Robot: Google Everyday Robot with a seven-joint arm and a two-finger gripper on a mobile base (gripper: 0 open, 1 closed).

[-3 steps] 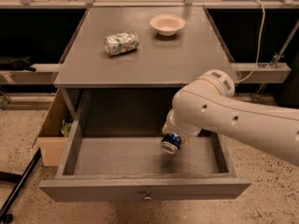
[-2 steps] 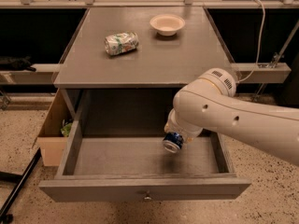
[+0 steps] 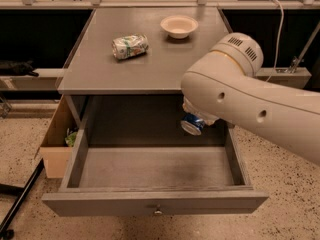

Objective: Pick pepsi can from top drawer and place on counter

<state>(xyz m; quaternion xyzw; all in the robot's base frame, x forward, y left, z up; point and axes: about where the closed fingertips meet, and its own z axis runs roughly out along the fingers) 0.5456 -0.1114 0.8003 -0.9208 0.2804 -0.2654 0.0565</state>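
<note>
The pepsi can (image 3: 192,124) is blue with a silver end facing me. It hangs tilted in the air above the floor of the open top drawer (image 3: 150,203), just under the counter's front edge. My gripper (image 3: 196,115) is shut on it from above, mostly hidden behind the big white arm (image 3: 250,99) that reaches in from the right. The drawer is pulled far out and its floor is bare. The counter (image 3: 150,66) is the flat grey top above it.
A crushed silver-green can (image 3: 130,46) lies on the counter's left half, and a small white bowl (image 3: 179,26) stands at its back. A brown cardboard box (image 3: 54,146) sits left of the drawer. A small metal knob (image 3: 158,211) is on the drawer front.
The arm has risen and carried the pepsi can up from low in the drawer to just beneath the counter's front edge.
</note>
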